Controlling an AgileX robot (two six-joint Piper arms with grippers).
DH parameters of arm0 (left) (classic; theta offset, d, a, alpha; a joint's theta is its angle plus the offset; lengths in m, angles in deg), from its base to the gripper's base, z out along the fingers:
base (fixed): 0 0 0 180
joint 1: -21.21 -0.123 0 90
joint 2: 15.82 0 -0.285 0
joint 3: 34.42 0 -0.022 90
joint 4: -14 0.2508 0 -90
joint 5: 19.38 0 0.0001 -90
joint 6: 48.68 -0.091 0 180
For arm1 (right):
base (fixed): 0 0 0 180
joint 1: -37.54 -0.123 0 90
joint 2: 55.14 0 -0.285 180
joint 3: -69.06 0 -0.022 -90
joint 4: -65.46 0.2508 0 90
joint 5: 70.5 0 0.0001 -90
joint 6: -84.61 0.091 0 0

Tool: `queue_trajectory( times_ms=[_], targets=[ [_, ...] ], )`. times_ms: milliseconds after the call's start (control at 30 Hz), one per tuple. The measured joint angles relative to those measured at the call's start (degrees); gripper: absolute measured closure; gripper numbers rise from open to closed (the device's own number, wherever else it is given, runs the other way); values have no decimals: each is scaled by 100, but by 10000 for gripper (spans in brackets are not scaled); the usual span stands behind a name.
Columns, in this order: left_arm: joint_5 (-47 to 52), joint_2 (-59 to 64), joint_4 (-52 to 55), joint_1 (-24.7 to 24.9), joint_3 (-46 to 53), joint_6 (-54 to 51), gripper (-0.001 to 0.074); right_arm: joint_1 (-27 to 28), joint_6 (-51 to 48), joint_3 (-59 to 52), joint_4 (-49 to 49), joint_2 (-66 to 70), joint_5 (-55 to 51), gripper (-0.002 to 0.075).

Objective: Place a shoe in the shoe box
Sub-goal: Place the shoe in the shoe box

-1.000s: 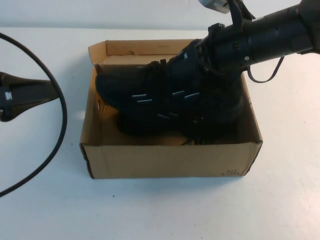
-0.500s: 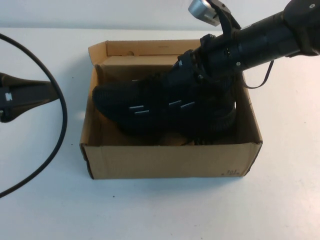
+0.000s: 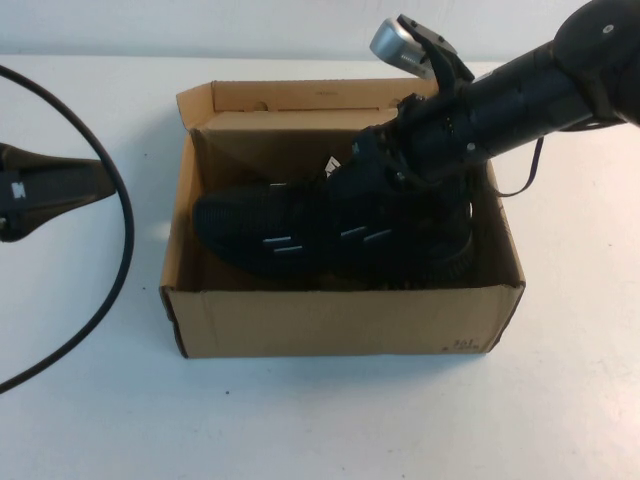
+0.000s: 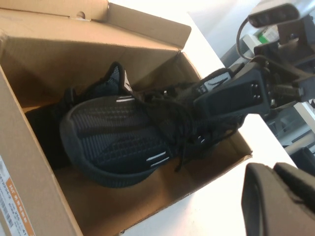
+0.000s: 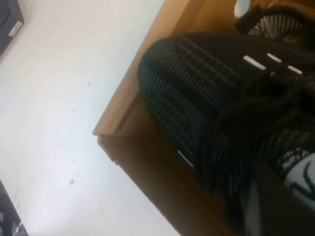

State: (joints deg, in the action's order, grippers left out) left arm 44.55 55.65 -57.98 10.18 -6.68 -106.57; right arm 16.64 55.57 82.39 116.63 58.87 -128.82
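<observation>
Right claw [image 3: 372,160]: reached down into the open top of the shoe box, pinching the shoe at its collar and laces; a grip there let the sole hang level for lowering.
Shoe [image 3: 300,230]: inside the shoe box, toe toward the table's left edge, heel toward the right; whether the sole rested fully on the box floor could not be told.
Second shoe [image 4: 115,81]: partly hidden behind the first, against the box's far wall.
Shoe box [image 3: 330,320]: near the table's middle, flap lid folded back toward the far edge, so the top stood clear for entry.
Right arm [image 3: 520,90]: slanted down from the table's far right corner, wrist bent over the box's right wall.
Left claw [image 4: 275,196]: pressed together, holding nothing, parked near the table's left edge, well apart from the box.
Judgement: placement nearly complete; release presumably remained.
</observation>
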Motion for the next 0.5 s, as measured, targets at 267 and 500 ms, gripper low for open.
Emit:
queue_trajectory(
  times_ms=[267, 500],
  targets=[
    [-23, 0, 22, 0, 0, 0, 736, -236, 43, 0, -17, 205, 0, 731],
    [-23, 0, 36, 0, 0, 0, 736, -249, 185, -57, -130, 349, 23, 731]
  ],
)
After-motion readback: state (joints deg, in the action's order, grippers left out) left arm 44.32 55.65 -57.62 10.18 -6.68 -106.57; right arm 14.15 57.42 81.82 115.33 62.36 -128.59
